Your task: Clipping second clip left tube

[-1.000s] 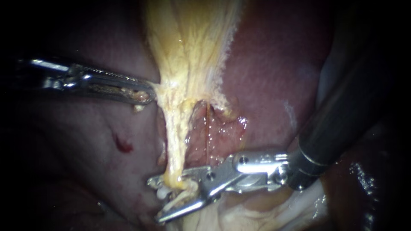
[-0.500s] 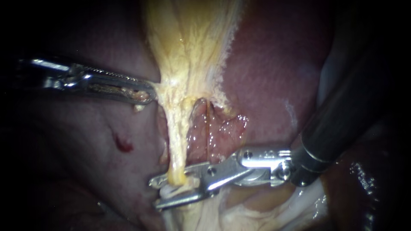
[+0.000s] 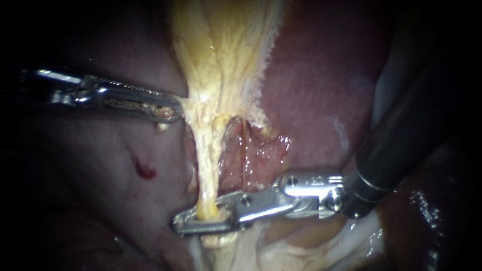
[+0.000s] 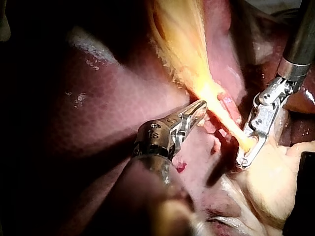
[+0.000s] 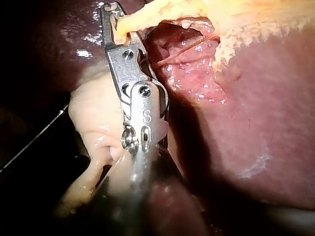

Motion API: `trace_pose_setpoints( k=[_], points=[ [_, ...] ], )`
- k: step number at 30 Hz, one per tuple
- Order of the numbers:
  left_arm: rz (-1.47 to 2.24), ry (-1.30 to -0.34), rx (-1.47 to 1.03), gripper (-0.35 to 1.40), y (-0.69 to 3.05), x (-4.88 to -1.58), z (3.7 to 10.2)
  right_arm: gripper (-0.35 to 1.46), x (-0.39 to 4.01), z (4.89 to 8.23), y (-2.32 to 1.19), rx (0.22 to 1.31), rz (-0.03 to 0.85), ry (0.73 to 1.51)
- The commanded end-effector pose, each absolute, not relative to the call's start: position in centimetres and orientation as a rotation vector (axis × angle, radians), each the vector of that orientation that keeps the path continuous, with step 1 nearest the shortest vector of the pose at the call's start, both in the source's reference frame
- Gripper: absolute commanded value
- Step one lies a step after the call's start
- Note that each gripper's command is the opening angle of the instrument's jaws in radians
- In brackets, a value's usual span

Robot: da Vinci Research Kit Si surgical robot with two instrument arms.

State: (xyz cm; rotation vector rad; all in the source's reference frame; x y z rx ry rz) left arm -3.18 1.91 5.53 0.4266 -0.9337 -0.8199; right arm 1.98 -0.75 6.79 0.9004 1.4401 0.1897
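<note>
- Right instrument [image 3: 179, 224]: jaws are pressed down on the left tube [image 3: 207, 170] from two sides, at lower centre-left of the frame. The tube's lower end passes between them and only a sliver of gap shows.
- Right wrist view agrees. The tube [image 5: 130, 20] enters between the jaws of this instrument [image 5: 112, 14] near their tips.
- I cannot make out a clip, either inside the jaws or elsewhere on the tube.
- Left instrument [image 3: 168, 113], at left of centre: jaws lie together, pinching the edge of the yellow tissue [image 3: 221, 55] where it narrows into the tube. The tube looks taut and runs straight down the frame.
- A thin reddish strand [image 3: 243, 150] sits just right of the tube, apart from it and outside the right jaws.
- The liver [image 3: 311, 100] fills the background, and pale fatty tissue [image 3: 281, 251] lies under the right shaft.
- Step in hand, as I judge it: the squeeze itself, closing a clip onto the left tube low down.
- The next move calls for finishing the squeeze and then opening the jaws squarely. The right instrument should then back out along its own shaft without dragging the tube.
- The left instrument should hold its tension steady until the jaws are clear.
- Check that a clip sits fully across the tube once the jaws are off.
</note>
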Motion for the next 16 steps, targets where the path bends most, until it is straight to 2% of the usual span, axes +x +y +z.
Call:
trace_pose_setpoints(
  k=[1,16],
  points=[
    [-0.820,-0.934,0.427,-0.35,1.91,-3.18,5.53,-0.35,1.99,6.78,-0.74,0.903,0.190,1.439],
    [-0.820,-0.934,0.427,-0.35,1.91,-3.18,5.54,-0.35,1.97,6.78,-0.74,0.908,0.191,1.431]
  ],
)
